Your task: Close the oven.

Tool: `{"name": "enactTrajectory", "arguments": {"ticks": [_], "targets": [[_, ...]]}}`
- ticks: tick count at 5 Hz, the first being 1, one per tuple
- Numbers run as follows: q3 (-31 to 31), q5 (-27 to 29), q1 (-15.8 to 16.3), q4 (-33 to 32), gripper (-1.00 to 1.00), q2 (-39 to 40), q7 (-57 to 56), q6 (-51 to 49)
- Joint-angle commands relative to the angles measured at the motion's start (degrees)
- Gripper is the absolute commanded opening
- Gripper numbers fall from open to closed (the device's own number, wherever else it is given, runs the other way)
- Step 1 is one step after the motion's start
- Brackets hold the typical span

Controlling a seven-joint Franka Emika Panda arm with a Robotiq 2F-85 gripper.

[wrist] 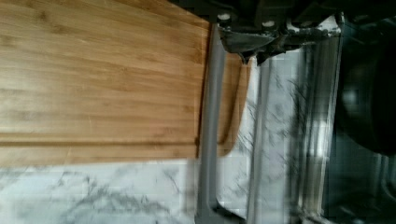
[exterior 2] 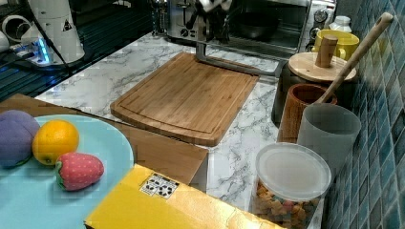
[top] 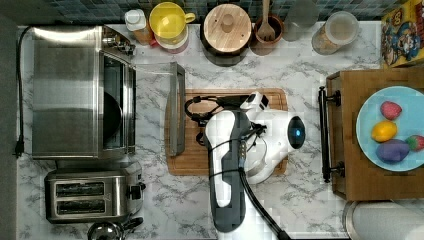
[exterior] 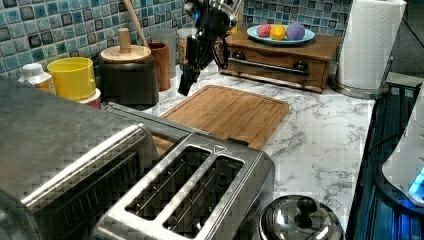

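Marble counter carried all items. Claw hung above the board, just beside the oven door's bar handle; finger state could not be told. Oven stood at the top view's left, door dropped flat toward the board, dark cavity exposed. Toaster sat beside the oven.

White marbled worktop with a wooden cutting board at its centre. Beside the board stands the oven, door open; a two-slot toaster sits next to the oven.
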Motion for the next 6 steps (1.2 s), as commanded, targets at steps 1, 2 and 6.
{"name": "enactTrajectory", "arguments": {"ticks": [1,2,6], "targets": [[2.23,20.16,-2.41,4.3,-1.0,3.75,-16.33,3.25],[3.14,20.45,-2.05,5.12,-1.0,4.54,-16.46,3.19],[4.66,14.92,1.06,11.3,-1.0,11.15,-10.47,0.47]]}}
